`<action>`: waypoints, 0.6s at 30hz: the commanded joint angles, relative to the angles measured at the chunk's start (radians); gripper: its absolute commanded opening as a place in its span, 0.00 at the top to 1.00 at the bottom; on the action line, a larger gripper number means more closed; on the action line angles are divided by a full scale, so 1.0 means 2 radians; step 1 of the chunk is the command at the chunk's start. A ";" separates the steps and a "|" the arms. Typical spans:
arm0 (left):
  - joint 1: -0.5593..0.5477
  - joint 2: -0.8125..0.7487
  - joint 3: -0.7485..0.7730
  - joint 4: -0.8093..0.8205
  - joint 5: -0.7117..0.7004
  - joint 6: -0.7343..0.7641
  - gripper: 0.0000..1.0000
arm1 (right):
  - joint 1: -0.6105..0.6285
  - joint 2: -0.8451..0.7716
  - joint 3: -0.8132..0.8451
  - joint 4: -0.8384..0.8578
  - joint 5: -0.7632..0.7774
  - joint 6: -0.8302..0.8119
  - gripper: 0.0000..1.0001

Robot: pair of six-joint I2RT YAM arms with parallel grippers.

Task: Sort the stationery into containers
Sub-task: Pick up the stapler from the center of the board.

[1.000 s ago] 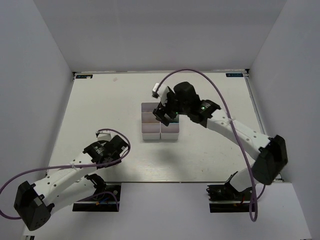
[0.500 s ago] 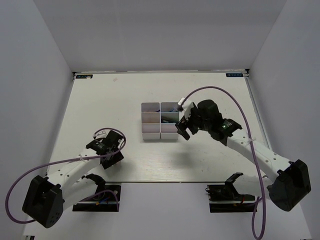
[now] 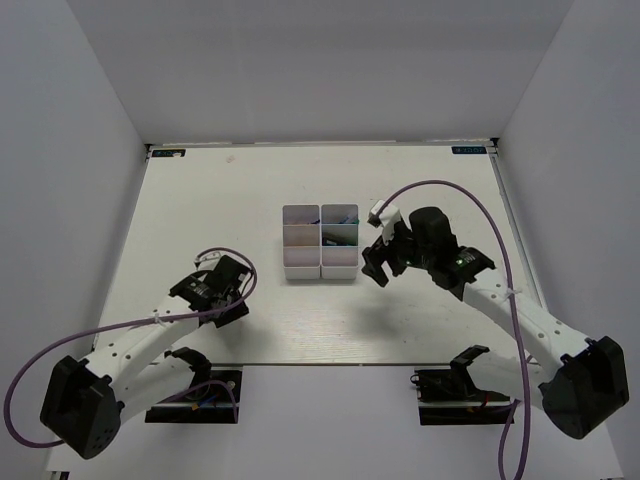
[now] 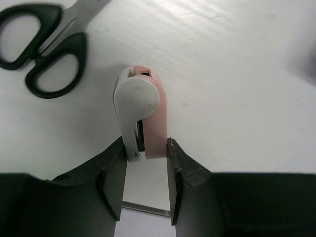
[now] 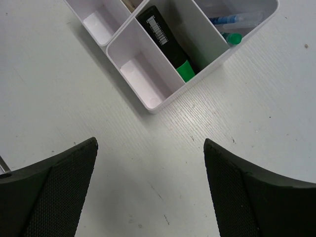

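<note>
The white block of bins (image 3: 320,243) stands mid-table. In the right wrist view, one bin (image 5: 118,43) holds a green-tipped black marker (image 5: 168,42), and the one beyond holds a blue pen (image 5: 232,20). My right gripper (image 3: 375,268) is open and empty just right of the bins, well above bare table (image 5: 149,144). My left gripper (image 3: 222,292) is at the near left. In the left wrist view its fingers (image 4: 145,153) are closed on the near end of a pink and white piece (image 4: 143,111) held just above the table.
Black-handled scissors (image 4: 44,54) lie on the table just beyond and left of the pink piece; in the top view the left arm hides them. White walls enclose the table on three sides.
My right arm has drawn back from over the bins to the table right of them, gripper empty. My left gripper has shifted slightly at the near left.
</note>
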 commanded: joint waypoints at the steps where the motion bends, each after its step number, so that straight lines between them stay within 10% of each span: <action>1: -0.020 -0.011 0.059 0.005 0.009 0.026 0.89 | -0.008 -0.020 -0.003 0.009 -0.013 0.008 0.11; 4: -0.036 0.006 0.097 0.038 0.039 0.063 0.92 | -0.012 -0.024 -0.003 -0.001 -0.004 0.002 0.21; 8: -0.048 0.046 0.155 0.064 0.085 0.111 0.97 | -0.021 -0.037 -0.015 -0.003 0.012 -0.005 0.60; 18: -0.058 0.218 0.352 0.002 0.228 0.209 0.98 | -0.037 -0.058 -0.046 0.017 0.024 0.008 0.61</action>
